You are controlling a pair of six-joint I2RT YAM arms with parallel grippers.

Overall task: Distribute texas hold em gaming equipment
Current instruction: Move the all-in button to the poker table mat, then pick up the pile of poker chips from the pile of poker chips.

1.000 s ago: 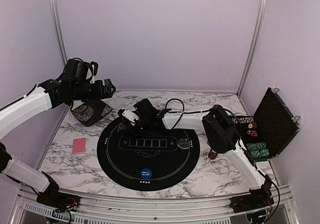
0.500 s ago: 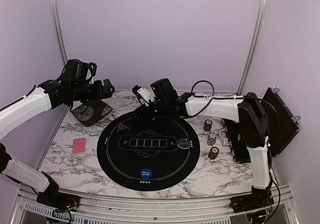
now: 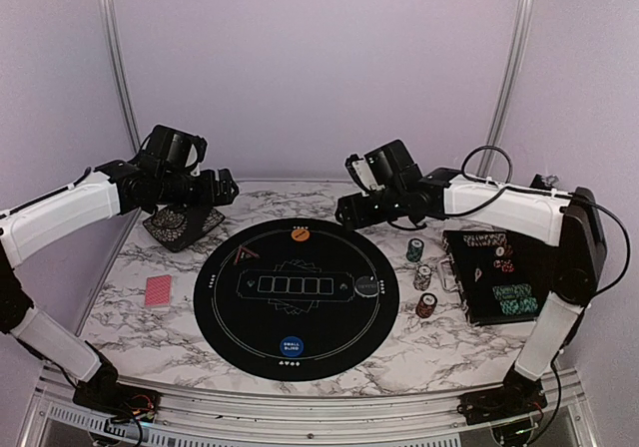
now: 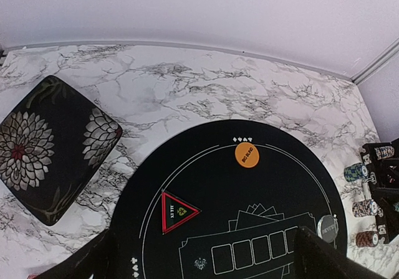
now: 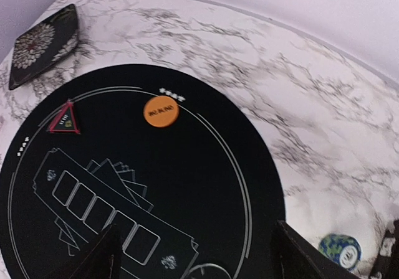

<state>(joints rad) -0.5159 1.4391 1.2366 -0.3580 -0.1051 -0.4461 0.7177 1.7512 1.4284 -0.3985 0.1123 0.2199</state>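
The orange button [image 3: 299,233] lies at the far edge of the round black mat [image 3: 230,312]; it also shows in the left wrist view [image 4: 247,154] and the right wrist view [image 5: 161,113]. The black triangular marker [image 3: 246,256] lies on the mat's left. The dark-grey button [image 3: 368,287] lies on its right, the blue button [image 3: 290,347] at its near edge. Red-backed cards [image 3: 159,291] lie left of the mat. Three chip stacks [image 3: 423,276] stand to its right. My right gripper [image 3: 344,213] hovers open and empty behind the mat's far right. My left gripper [image 3: 225,190] hovers open and empty at the far left.
A black box with a flower pattern [image 3: 182,224] sits at the back left, under my left arm. The open black chip case [image 3: 504,277] with more chips lies at the right edge, beside the chip stacks. Walls close the table at the back and sides.
My right gripper has swung from over the mat's far left to the back right. The orange button now shows at the mat's far edge. My left gripper has shifted slightly right.
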